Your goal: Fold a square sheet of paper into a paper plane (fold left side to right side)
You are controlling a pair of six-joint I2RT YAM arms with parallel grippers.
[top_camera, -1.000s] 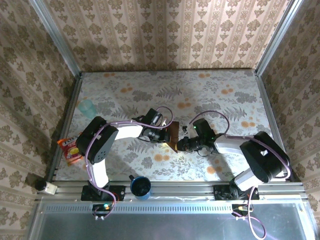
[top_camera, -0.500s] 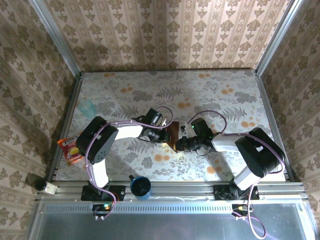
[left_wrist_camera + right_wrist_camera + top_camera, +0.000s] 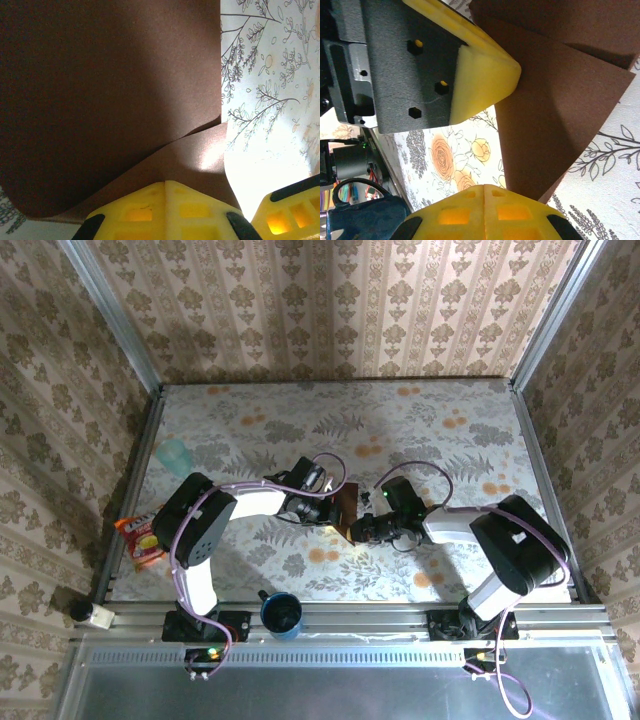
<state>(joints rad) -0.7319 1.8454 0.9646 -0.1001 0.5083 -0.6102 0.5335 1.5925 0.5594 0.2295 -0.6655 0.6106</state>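
You have the square sheet of paper (image 3: 346, 506) lying at the middle of the surface (image 3: 450, 440), between the two arms. Left fingers (image 3: 172, 205): clenched, with the tips set against the sheet from the left. You cannot tell whether a layer is nipped between them. Right fingers (image 3: 492, 205): clenched likewise, tips touching a corner of the sheet from the right, just beside the left pair.

Work done: the sheet does not lie as a flat square. One layer sits over another with a slanted edge, so at least one fold is in.

Outstanding: no narrow pointed dart with a centre ridge is visible, so I judge you part-way, with further folds and creasing to do. The upper layer bows up off the lower one in the left wrist view; check alignment before pressing
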